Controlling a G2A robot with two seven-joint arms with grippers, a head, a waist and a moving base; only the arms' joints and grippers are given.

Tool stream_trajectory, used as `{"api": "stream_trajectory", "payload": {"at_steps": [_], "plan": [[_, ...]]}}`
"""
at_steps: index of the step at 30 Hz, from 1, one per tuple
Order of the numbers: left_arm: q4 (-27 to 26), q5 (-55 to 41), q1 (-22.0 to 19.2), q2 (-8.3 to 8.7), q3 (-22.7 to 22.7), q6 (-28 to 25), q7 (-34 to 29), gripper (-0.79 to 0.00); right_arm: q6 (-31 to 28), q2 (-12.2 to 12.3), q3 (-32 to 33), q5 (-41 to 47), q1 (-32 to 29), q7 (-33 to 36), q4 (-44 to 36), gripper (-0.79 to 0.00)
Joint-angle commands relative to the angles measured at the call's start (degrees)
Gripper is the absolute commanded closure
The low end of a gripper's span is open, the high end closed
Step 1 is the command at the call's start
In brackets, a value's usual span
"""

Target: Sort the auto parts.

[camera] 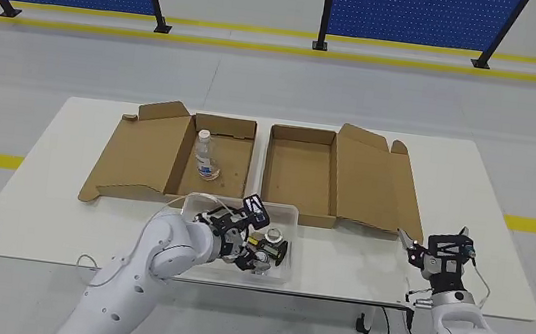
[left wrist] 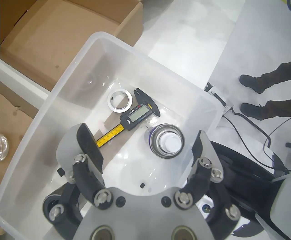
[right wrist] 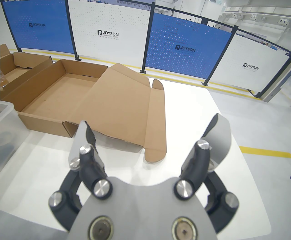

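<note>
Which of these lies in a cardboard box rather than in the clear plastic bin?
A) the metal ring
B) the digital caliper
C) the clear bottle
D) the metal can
C: the clear bottle lies in the cardboard box, while the digital caliper, the metal ring and the metal can all sit inside the clear plastic bin.

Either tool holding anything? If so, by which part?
Nothing is held. The left tool is open over the can in the clear bin; the right tool is open above the table.
</note>
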Motion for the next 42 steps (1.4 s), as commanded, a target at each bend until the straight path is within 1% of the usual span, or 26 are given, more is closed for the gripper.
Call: {"api": "stream_trajectory", "payload": {"at_steps": [1, 3, 5, 6, 9, 11, 12, 13, 14, 15, 17, 20, 22, 26, 29, 31, 34, 35, 36, 37, 39, 41, 42], "plan": [[0.43, 0.11, -0.33, 0.10, 0.26, -0.17, -0.52, -0.745, 0.00, 0.00, 0.00, 0.00, 0.00, 0.00, 0.00, -0.785], [0.70, -0.24, -0.52, 0.17, 0.53, -0.31, -0.74, -0.671, 0.00, 0.00, 0.00, 0.00, 0.00, 0.00, 0.00, -0.785], [0.86, -0.41, -0.67, 0.25, 0.89, -0.52, -1.15, -0.489, 0.00, 0.00, 0.00, 0.00, 0.00, 0.00, 0.00, -0.785], [0.90, -0.46, -0.77, 0.29, 1.05, -0.55, -1.31, -0.474, 0.00, 0.00, 0.00, 0.00, 0.00, 0.00, 0.00, -0.785], [1.31, -0.20, -1.13, 0.36, 1.71, -0.49, -1.56, -0.468, 0.00, 0.00, 0.00, 0.00, 0.00, 0.00, 0.00, -0.785], [1.58, 0.18, -1.38, 0.39, 2.28, -0.54, -1.54, -0.437, 0.00, 0.00, 0.00, 0.00, 0.00, 0.00, 0.00, -0.785], [1.74, 0.23, -1.47, 0.40, 2.51, -0.49, -1.45, -0.446, 0.00, 0.00, 0.00, 0.00, 0.00, 0.00, 0.00, -0.785], [1.86, 0.27, -1.60, 0.42, 2.76, -0.62, -1.48, -0.489, 0.00, 0.00, 0.00, 0.00, 0.00, 0.00, 0.00, -0.785], [1.91, 0.59, -1.80, 0.46, 3.04, -0.97, -1.62, -0.511, 0.00, 0.00, 0.00, 0.00, 0.00, 0.00, 0.00, -0.785], [2.03, 0.67, -1.92, 0.49, 3.20, -1.08, -1.49, -0.505, 0.00, 0.00, 0.00, 0.00, 0.00, 0.00, 0.00, -0.785], [2.28, 0.62, -2.09, 0.53, 3.46, -0.94, -1.35, -0.468, 0.00, 0.00, 0.00, 0.00, 0.00, 0.00, 0.00, -0.785], [2.59, 0.58, -2.38, 0.59, 3.93, -0.94, -1.16, -0.474, 0.00, 0.00, 0.00, 0.00, 0.00, 0.00, 0.00, -0.785], [2.82, 0.40, -2.58, 0.63, 4.25, -1.14, -1.02, -0.446, 0.00, 0.00, 0.00, 0.00, 0.00, 0.00, 0.00, -0.785], [3.21, 0.34, -2.88, 0.72, 4.81, -1.33, -0.72, -0.437, 0.00, 0.00, 0.00, 0.00, 0.00, 0.00, 0.00, -0.785], [3.24, 0.51, -3.19, 0.83, 5.47, -2.57, -0.91, -0.425, 0.00, 0.00, 0.00, 0.00, 0.00, 0.00, 0.00, -0.785], [3.26, 0.50, -3.23, 0.91, 5.63, -2.51, -0.78, -0.382, 0.00, 0.00, 0.00, 0.00, 0.00, 0.00, 0.00, -0.785], [3.25, 0.94, -3.41, 1.02, 5.97, -2.47, -0.91, -0.342, 0.00, 0.00, 0.00, 0.00, 0.00, 0.00, 0.00, -0.785], [3.26, 0.95, -3.45, 1.05, 6.08, -2.49, -0.89, -0.323, 0.00, 0.00, 0.00, 0.00, 0.00, 0.00, 0.00, -0.785], [3.28, 0.83, -3.49, 1.08, 6.14, -2.51, -0.74, -0.280, 0.00, 0.00, 0.00, 0.00, 0.00, 0.00, 0.00, -0.785], [3.31, 0.88, -3.55, 1.12, 6.19, -2.50, -0.70, -0.215, 0.00, 0.00, 0.00, 0.00, 0.00, 0.00, 0.00, -0.785], [3.34, 0.90, -3.66, 1.19, 6.28, -2.44, -0.48, -0.157, 0.00, 0.00, 0.00, 0.00, 0.00, 0.00, 0.00, -0.785], [3.34, 0.87, -3.74, 1.26, 6.36, -2.38, -0.18, 0.000, 0.00, 0.00, 0.00, 0.00, 0.00, 0.00, 0.00, -0.785], [3.33, 0.73, -3.79, 1.29, 6.38, -2.45, 0.07, 0.000, 0.00, 0.00, 0.00, 0.00, 0.00, 0.00, 0.00, -0.785]]}}
